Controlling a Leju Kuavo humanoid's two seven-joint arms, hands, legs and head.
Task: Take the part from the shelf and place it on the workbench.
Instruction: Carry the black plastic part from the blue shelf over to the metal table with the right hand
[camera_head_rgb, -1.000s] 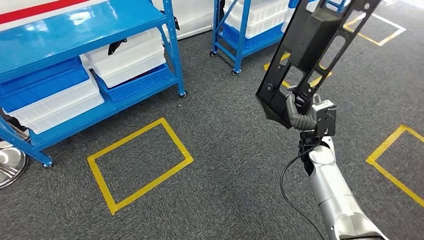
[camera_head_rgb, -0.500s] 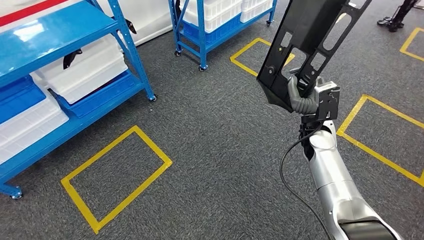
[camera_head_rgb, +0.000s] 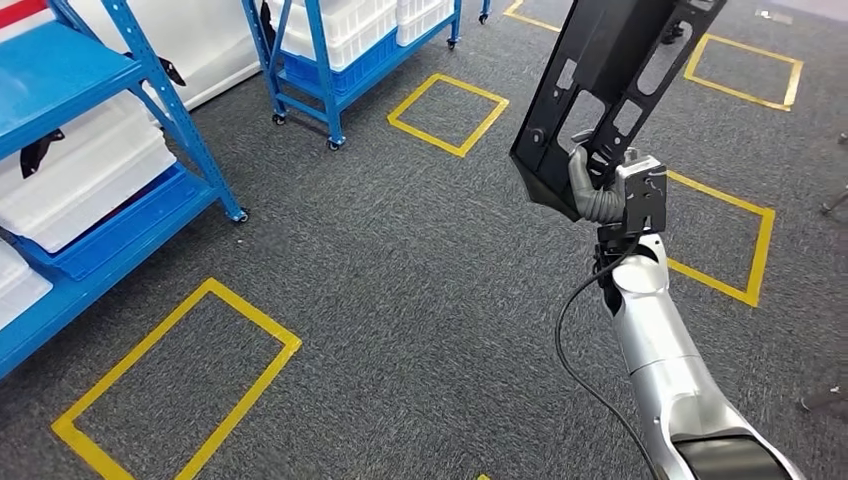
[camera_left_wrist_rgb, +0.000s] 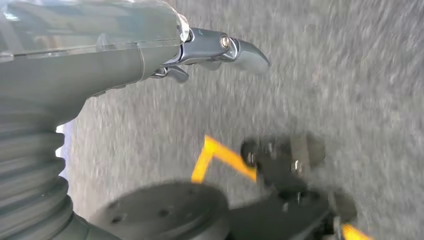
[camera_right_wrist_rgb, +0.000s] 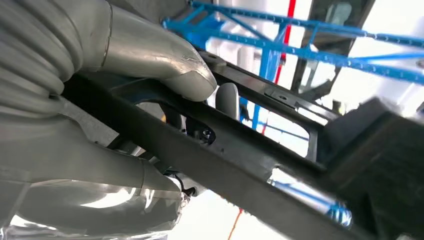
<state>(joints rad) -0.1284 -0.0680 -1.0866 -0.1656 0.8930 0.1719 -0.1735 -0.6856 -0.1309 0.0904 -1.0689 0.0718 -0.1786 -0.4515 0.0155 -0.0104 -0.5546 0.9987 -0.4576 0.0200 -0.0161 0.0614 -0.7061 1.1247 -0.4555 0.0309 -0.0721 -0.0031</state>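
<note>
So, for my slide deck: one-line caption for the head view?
Right hand carries black slotted part over grey carpet, blue shelves alongside.

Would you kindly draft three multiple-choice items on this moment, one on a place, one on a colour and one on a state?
1. Where is the black part?
A. Lying on the carpet
B. Raised above the floor in the right hand
C. On the blue shelf

2. What colour are the taped squares on the floor?
A. Yellow
B. Red
C. White

3. What is the left hand doing?
A. Gripping the part
B. Gripping a white bin
C. Holding nothing

Answers:
1. B, since the head view shows the grey fingers closed on the part's lower frame, with the part clear of the carpet.
2. A, as every outline on the grey carpet is yellow.
3. C, because the left wrist view shows nothing in its grasp, with carpet beyond.
</note>
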